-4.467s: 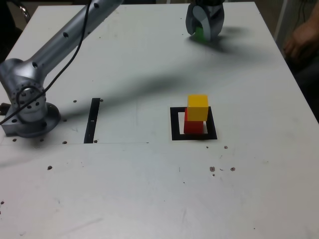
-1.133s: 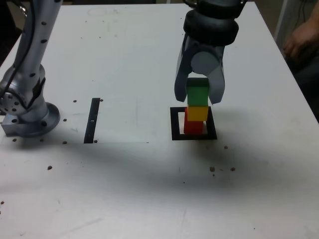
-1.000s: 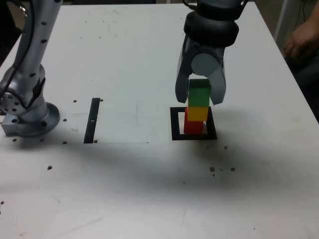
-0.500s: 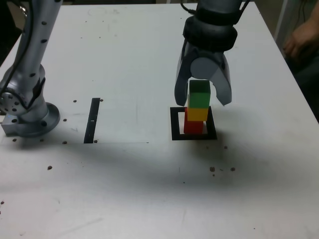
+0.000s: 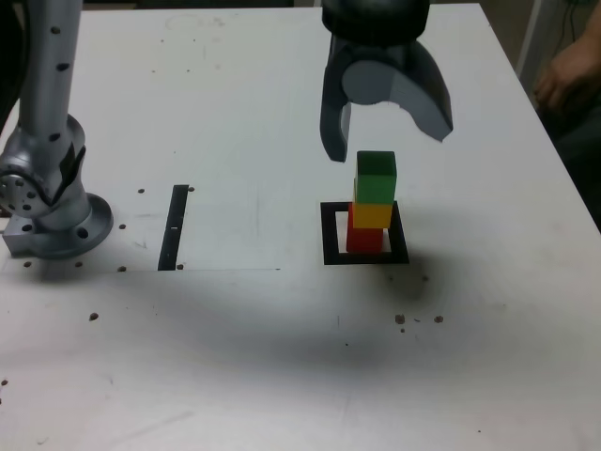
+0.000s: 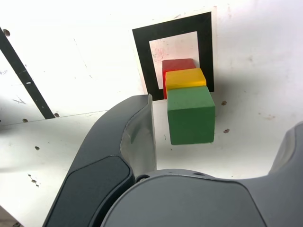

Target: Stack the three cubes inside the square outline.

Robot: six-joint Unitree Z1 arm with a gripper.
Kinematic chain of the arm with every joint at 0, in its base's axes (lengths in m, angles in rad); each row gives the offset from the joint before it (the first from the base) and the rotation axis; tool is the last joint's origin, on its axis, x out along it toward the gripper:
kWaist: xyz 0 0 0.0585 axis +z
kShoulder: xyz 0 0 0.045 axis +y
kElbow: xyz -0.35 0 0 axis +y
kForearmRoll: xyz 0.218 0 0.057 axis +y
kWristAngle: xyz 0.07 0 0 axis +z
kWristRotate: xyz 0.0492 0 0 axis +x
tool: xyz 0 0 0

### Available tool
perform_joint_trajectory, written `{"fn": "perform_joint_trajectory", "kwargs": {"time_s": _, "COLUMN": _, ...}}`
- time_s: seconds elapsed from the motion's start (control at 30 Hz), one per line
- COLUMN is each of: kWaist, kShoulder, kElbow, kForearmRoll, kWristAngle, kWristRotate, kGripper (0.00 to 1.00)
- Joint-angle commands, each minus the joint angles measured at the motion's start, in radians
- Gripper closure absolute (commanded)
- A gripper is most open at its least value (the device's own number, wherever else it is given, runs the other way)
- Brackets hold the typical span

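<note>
I have the gripper (image 5: 389, 148) open, its two fingers spread well apart with nothing clamped between them. In the exterior view it hangs higher than the square outline (image 5: 330, 235), and the wrist view shows a gap between the green cube and each finger. The part of my arm (image 5: 49, 66) that shows rises on the exterior view's left of the outline, from a round base (image 5: 61, 230) that sits well apart from it on that side.

The three cubes stand as one stack at the outline. The green cube (image 5: 377, 177) is on top, resting on the yellow cube (image 5: 372, 215) and set slightly toward the exterior view's right of it. The yellow cube rests on the red cube (image 5: 364, 241), which is the bottom one, inside the black border and closer to the edge nearest the exterior camera. White surface shows inside the outline beside the red cube.

The thin black strip (image 5: 174, 227) lies flat on the white table (image 5: 235, 357), to the exterior view's left of the outline, between it and the base. Well apart from the outline, up at the exterior view's right edge, I see a person's hand (image 5: 571, 73)
</note>
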Motion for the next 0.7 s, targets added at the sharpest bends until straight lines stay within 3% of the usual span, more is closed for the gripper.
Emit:
{"fn": "perform_joint_trajectory", "kwargs": {"time_s": 0.0, "kWaist": -0.003, "kShoulder": -0.018, "kElbow": 0.003, "kForearmRoll": -0.002, "kWristAngle": 0.004, "kWristRotate": -0.004, "kGripper": 0.0}}
{"fn": "perform_joint_trajectory", "kwargs": {"time_s": 0.27, "kWaist": -0.004, "kShoulder": -0.09, "kElbow": 0.096, "kForearmRoll": -0.004, "kWristAngle": 0.009, "kWristRotate": -0.006, "kGripper": 0.0}}
{"fn": "perform_joint_trajectory", "kwargs": {"time_s": 0.67, "kWaist": 0.011, "kShoulder": -0.3, "kElbow": 0.489, "kForearmRoll": -0.025, "kWristAngle": -0.006, "kWristRotate": -0.024, "kGripper": 0.0}}
